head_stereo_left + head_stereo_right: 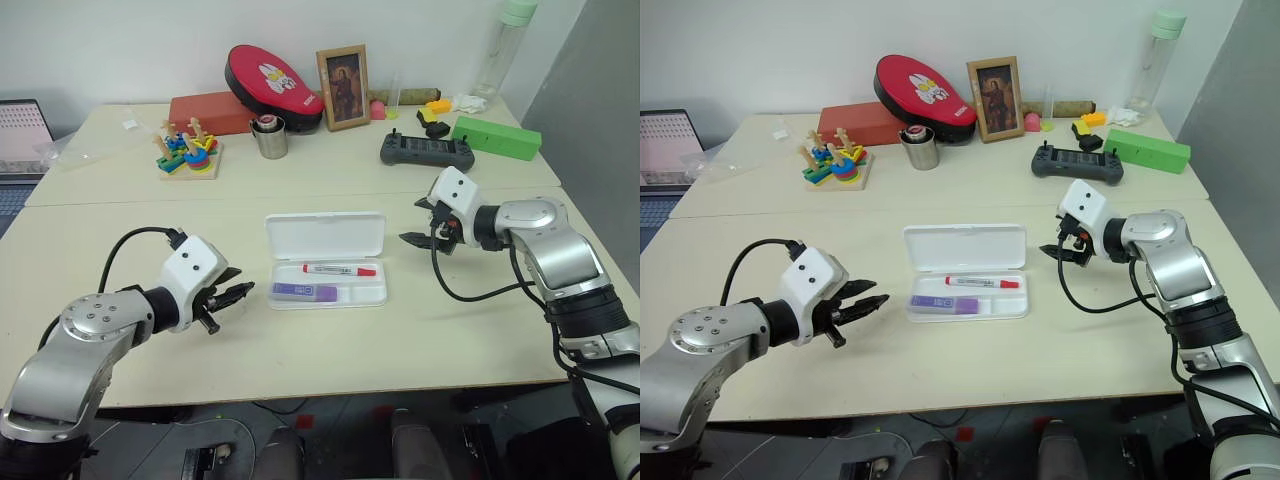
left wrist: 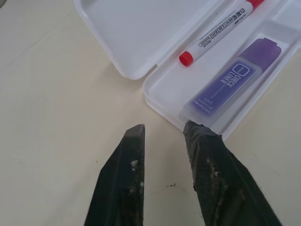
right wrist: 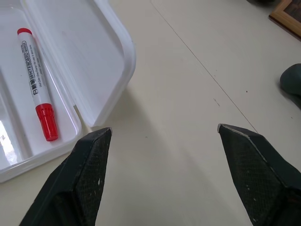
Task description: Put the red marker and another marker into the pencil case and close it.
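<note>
One pencil case [image 1: 326, 258] lies open on the table [image 1: 420, 330], lid flat behind its tray, bare tabletop on all sides. Two markers lie in the tray: the red marker [image 1: 339, 269] toward the lid, the purple marker [image 1: 305, 291] in front. Left of the case, the left gripper [image 1: 238, 292] is narrowed, empty; right of it, the right gripper [image 1: 418, 222] is spread wide, empty.

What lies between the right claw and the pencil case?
Only bare tabletop separates the right claw from the pencil case, as the right wrist view shows.
</note>
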`<state>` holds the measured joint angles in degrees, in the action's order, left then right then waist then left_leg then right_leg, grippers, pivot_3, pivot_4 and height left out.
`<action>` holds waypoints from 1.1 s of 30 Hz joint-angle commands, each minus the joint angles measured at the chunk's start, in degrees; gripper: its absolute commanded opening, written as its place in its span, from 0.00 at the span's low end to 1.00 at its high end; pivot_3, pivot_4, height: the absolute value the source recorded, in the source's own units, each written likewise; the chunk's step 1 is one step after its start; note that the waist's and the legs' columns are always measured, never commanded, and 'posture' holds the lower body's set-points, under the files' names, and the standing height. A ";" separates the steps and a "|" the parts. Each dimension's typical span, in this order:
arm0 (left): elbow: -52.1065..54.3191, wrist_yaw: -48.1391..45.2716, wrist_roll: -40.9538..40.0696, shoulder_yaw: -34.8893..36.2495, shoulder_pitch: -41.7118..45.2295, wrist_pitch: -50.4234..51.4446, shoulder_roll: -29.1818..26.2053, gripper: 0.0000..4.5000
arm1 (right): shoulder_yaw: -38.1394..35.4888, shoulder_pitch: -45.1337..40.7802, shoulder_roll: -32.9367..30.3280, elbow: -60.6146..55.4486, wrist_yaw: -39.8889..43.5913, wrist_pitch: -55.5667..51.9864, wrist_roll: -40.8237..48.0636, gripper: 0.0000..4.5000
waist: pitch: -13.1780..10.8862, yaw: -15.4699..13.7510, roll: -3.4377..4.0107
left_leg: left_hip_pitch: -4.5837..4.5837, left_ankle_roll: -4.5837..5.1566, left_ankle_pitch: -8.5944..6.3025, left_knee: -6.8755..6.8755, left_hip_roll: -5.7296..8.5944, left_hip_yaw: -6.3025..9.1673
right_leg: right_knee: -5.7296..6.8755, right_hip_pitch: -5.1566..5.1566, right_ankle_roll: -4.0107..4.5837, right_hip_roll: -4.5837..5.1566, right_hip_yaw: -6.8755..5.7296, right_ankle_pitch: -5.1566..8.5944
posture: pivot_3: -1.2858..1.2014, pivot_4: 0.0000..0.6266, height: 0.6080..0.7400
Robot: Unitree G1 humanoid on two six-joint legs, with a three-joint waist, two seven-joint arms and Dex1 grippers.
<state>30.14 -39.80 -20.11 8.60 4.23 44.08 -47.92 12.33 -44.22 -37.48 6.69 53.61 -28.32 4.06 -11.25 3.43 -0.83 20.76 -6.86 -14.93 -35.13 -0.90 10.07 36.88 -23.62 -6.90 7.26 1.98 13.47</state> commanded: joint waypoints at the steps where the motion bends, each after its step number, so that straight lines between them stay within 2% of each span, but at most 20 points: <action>1: -0.49 1.32 1.05 -2.96 1.73 -0.75 1.53 0.28 | -2.01 -0.42 -0.64 -2.54 0.44 -0.06 0.83 0.84 | 0.00 -0.04 0.00 | 0.00 0.00 0.00 0.00 0.00 0.00 | 0.00 0.00 0.00 0.00 0.00 0.00 | 0.52 0.24 1.00; 18: -6.54 1.47 4.92 -10.99 4.85 -4.43 4.84 0.28 | -2.26 -0.18 -0.91 -3.56 0.46 -0.76 1.37 0.84 | 0.00 -0.09 0.00 | -0.03 0.00 0.00 -0.02 0.00 -0.20 | -0.01 -0.03 -0.05 0.00 0.16 -0.06 | 0.52 0.24 1.00; 21: -5.94 1.28 4.93 -10.78 4.75 -4.84 5.01 0.28 | -2.24 -0.09 -1.06 -3.63 0.59 -0.67 1.38 0.84 | 0.00 -0.08 0.00 | -0.04 0.00 0.00 -0.03 0.00 -0.21 | -0.01 -0.03 -0.05 0.00 0.17 -0.06 | 0.52 0.24 1.00; 25: -4.27 1.43 2.60 -7.02 5.85 -5.54 5.83 0.28 | -2.30 0.00 -1.30 -3.77 0.74 -0.79 1.47 0.84 | 0.00 -0.10 0.00 | -0.03 0.00 0.00 -0.03 0.00 -0.21 | -0.02 -0.03 -0.05 0.00 0.17 -0.06 | 0.52 0.24 1.00; 29: 0.52 -3.90 -2.97 -0.36 7.54 -3.49 0.68 0.28 | -2.46 -0.01 -2.13 -3.40 1.10 -0.47 1.34 0.84 | -0.02 -0.04 -0.04 | 0.01 0.00 0.00 -0.03 -0.01 -0.21 | -0.01 -0.08 -0.05 0.00 0.17 -0.06 | 0.52 0.24 1.00; 33: 5.97 -13.11 -10.88 6.00 8.46 -1.05 -8.08 0.28 | -2.48 -0.49 -3.02 -1.38 1.19 0.84 1.08 0.84 | -0.02 -0.02 -0.03 | 0.06 0.00 0.00 -0.02 -0.01 -0.26 | -0.01 -0.16 -0.05 0.00 0.21 -0.06 | 0.52 0.24 1.00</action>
<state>31.58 -47.51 -26.24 10.77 12.03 42.10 -52.22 12.16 -43.80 -39.62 5.12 54.62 -29.15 5.28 -11.27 3.41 -0.86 20.81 -6.86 -14.93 -35.14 -0.91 9.74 36.82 -23.77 -6.95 7.27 2.22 13.40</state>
